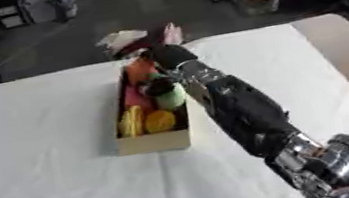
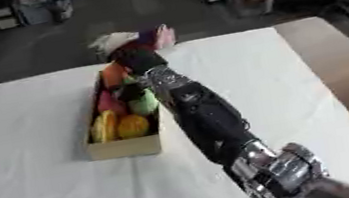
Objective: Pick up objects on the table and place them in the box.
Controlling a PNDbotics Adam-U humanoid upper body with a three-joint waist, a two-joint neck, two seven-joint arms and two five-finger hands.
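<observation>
The right robot hand [image 1: 163, 54] reaches over the far end of the box [image 1: 155, 141], beside a pink thing [image 1: 172, 34] and a pale thing [image 1: 121, 38]; whether its fingers are spread or pinching, I cannot tell. The box on the counter [image 1: 39, 118] already holds colourful objects [image 1: 160, 120]. I think it should lift slowly, keep the arm off the box wall, and move clear of the box

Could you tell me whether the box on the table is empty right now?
No, the box already holds several colourful things, including a round orange one and a pale green one near its front end.
</observation>
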